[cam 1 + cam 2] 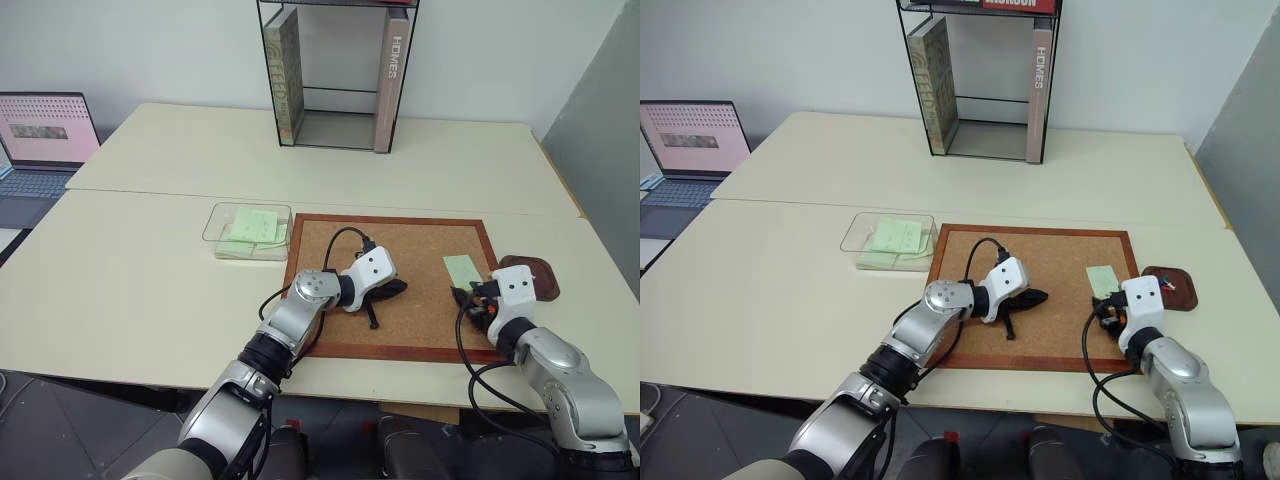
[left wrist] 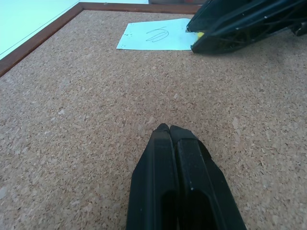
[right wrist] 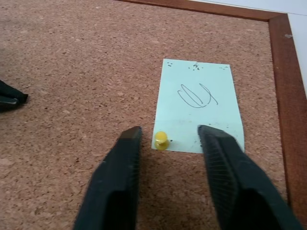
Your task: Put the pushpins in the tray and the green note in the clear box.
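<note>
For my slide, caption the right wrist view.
Right hand open astride the yellow pushpin pinning the green note to the cork board.

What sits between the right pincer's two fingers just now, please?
The yellow pushpin, stuck in the corner of the green note, sits between the right pincer's open fingers, per the right wrist view.

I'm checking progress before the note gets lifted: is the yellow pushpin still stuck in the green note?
Still in: the yellow pushpin stands at the corner of the pale green paper note, between the open right gripper fingers.
</note>
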